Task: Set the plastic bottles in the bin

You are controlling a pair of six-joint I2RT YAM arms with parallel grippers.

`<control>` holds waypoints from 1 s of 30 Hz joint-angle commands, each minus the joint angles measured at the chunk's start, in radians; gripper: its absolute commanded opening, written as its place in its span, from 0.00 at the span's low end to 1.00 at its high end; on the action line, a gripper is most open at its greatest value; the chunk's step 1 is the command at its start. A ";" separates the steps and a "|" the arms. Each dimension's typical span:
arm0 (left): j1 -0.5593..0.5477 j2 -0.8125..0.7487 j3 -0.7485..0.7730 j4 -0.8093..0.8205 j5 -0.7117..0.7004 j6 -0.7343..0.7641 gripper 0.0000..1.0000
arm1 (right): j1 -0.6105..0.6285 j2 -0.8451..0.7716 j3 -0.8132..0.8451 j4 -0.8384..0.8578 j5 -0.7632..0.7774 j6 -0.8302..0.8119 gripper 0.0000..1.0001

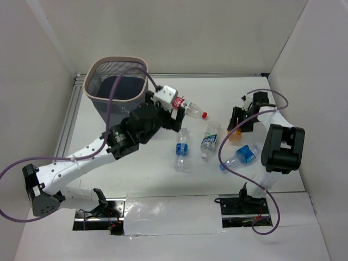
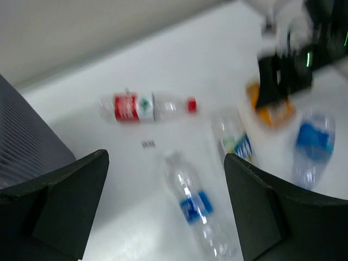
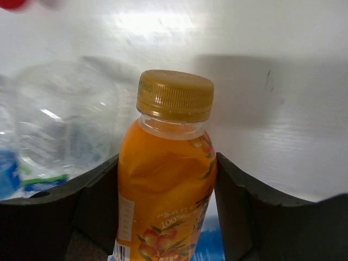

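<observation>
My right fingers (image 3: 244, 212) were clamped on both sides of the small orange plastic bottle with the gold cap (image 3: 166, 179), right of centre in the overhead view. They gripped its body, I judged, for carrying to the tall dark mesh bin (image 1: 117, 59) at upper left. Its long axis ran up the wrist frame, cap topmost. My left fingers (image 2: 65, 206) gaped wide, empty, above the white counter (image 2: 163, 70).

Motion blur smears the left wrist view: print on the red-labelled bottle (image 2: 144, 107) is unreadable, and the left edge cuts off the bin (image 2: 27, 147). From above, the right gripper (image 1: 237, 126) hides most of the orange juice bottle (image 1: 234, 137); the right wrist view crops its base
</observation>
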 commanded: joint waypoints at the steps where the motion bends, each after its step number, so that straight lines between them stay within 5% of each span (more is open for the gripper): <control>1: -0.049 -0.006 -0.154 -0.084 0.020 -0.134 1.00 | 0.008 -0.034 0.208 -0.077 -0.025 -0.072 0.15; 9: -0.135 0.018 -0.410 -0.035 0.029 -0.354 1.00 | 0.168 0.063 0.846 -0.113 -0.270 -0.168 0.10; 17: -0.186 0.063 -0.462 -0.012 0.043 -0.425 1.00 | 0.497 0.165 1.018 0.355 -0.312 -0.094 0.02; 22: -0.232 0.031 -0.513 -0.003 0.021 -0.455 1.00 | 0.658 0.392 1.331 0.458 -0.327 -0.004 0.02; 26: -0.241 0.005 -0.567 -0.033 -0.016 -0.498 1.00 | 0.751 0.455 1.358 0.526 -0.305 0.018 0.02; 30: -0.241 -0.009 -0.585 -0.023 -0.016 -0.508 1.00 | 0.795 0.513 1.358 0.546 -0.282 0.018 0.13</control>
